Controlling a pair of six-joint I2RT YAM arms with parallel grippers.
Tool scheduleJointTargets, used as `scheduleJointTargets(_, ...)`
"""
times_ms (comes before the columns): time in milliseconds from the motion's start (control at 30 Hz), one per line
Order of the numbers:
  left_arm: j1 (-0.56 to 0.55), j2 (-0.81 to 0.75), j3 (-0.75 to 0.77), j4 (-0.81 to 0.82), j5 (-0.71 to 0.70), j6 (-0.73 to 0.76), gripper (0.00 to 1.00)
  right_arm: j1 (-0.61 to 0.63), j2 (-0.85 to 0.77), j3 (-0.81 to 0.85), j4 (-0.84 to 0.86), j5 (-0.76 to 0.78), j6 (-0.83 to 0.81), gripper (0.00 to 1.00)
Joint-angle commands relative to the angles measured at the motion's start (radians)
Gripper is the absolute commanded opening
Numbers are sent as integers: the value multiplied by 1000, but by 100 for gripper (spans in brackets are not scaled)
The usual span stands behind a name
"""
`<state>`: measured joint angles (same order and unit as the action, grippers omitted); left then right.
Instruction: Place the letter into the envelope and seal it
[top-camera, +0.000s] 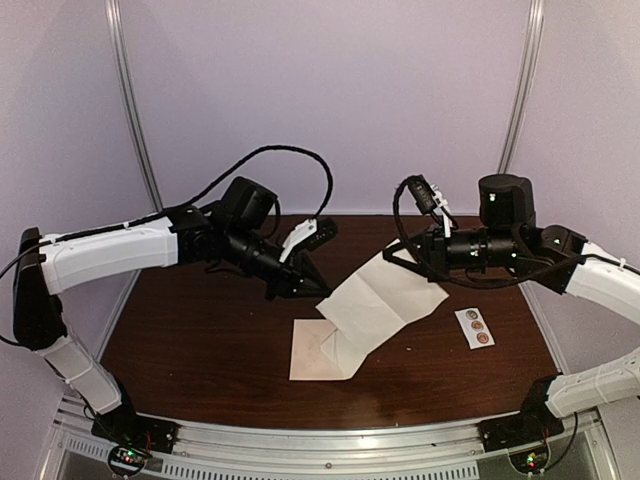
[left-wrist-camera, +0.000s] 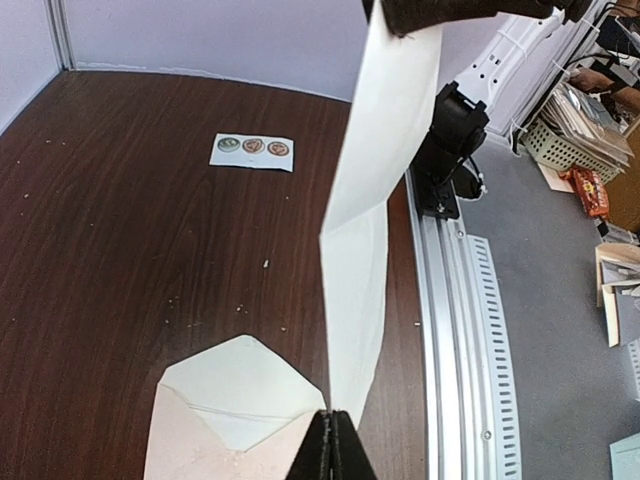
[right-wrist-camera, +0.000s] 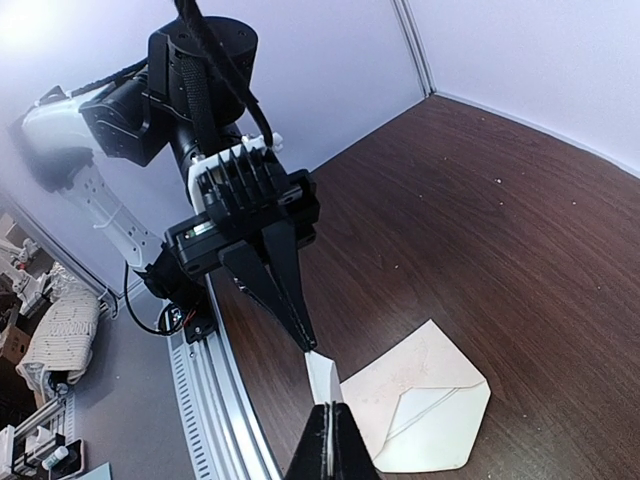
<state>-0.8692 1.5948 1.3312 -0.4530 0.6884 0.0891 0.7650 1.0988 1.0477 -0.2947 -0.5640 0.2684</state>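
Top external view shows the task at an early stage: the letter (top-camera: 390, 300) is off the tabletop (top-camera: 200, 330), held up between both arms, and none of it is inside the envelope (top-camera: 305, 355) yet. The left gripper (top-camera: 318, 288) has its jaws pressed together on one corner of the sheet, and the right gripper (top-camera: 390, 252) pinches the opposite far corner in the same way. Both wrist views confirm this, each showing the paper running from one set of closed jaws to the other. The sheet is creased and only partly folded, and looks too large to fit as it is. Its long axis runs diagonally, from a near-left end that dips over the envelope to a far-right end by the right gripper. Whether the low end touches the envelope cannot be told. The envelope lies flat near the middle of the tabletop, below the left gripper. Its triangular flap is open and seems to point right, under the hanging sheet. A sticker strip (top-camera: 474, 327) lies well apart on the right, untouched. As a judgement, nearly everything is left: folding the letter down, sliding it into the open mouth, closing the flap and sealing it, probably with one of the stickers.
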Motion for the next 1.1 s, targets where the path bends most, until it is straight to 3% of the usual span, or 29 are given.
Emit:
scheduleJointTargets(0, 6, -28, -25, 10, 10, 11, 0, -8, -7, 42, 1, 12, -6, 0)
scheduleJointTargets(100, 6, -30, -30, 15, 19, 13, 0, -8, -7, 46, 5, 8, -5, 0)
scheduleJointTargets(167, 6, -31, -33, 16, 16, 14, 14, -8, -7, 47, 6, 2, -2, 0)
scheduleJointTargets(267, 6, -31, -38, 15, -6, 15, 24, -8, -10, 51, 4, -4, -1, 0)
scheduleJointTargets(433, 6, -29, -43, 22, -27, 13, 22, -7, -14, 52, 3, -14, 2, 0)
scheduleJointTargets(500, 6, -30, -45, 21, -29, 14, 16, -7, -17, 52, 2, -18, 2, 0)
scheduleJointTargets(600, 6, -29, -47, 22, -27, 15, 0, -9, -22, 51, 0, -11, 2, 0)
scheduleJointTargets(800, 6, -27, -49, 22, -15, 18, 0, -9, -32, 53, -5, 4, -1, 0)
scheduleJointTargets(900, 6, -24, -49, 21, -17, 17, 14, -11, -33, 57, -15, 7, -4, 0)
scheduleJointTargets(1067, 6, -23, -50, 22, -21, 17, 14, -10, -38, 63, -23, 10, -8, 0)
